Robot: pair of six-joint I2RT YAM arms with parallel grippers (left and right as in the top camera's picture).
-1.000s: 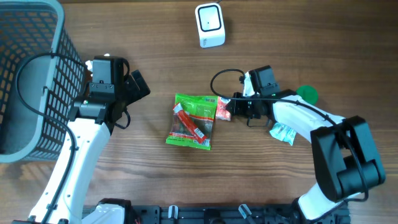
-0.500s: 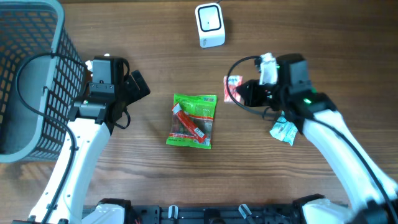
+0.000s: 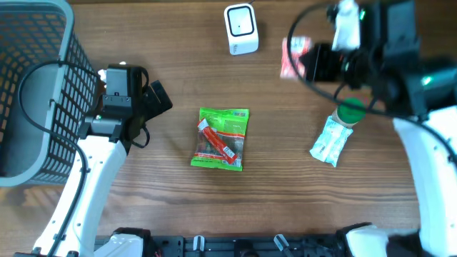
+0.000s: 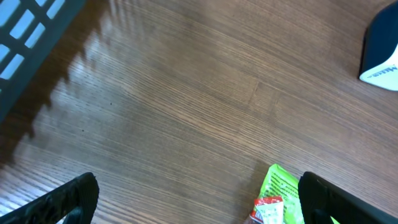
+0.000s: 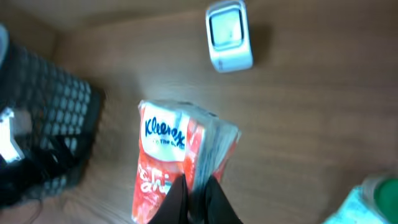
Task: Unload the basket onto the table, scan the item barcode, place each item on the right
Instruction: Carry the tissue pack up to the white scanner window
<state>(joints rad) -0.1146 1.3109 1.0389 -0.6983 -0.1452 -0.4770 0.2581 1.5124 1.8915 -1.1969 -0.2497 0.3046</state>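
**Kleenex pack gripped, scanner to its left**

Overhead: right gripper (image 3: 308, 61) is clamped on the Kleenex tissue pack (image 3: 293, 56). The white scanner (image 3: 240, 28) sits near, on the pack's left, so the right arm is nearer.
Left wrist: left gripper (image 4: 199, 202) is spread wide and empty.
Right wrist: the pack's long axis points away from the fingers, with the scanner ahead.

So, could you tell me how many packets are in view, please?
3: a green packet mid-table, a white packet to its right, and a tissue pack held by the right gripper near the scanner. The arm may hide others.
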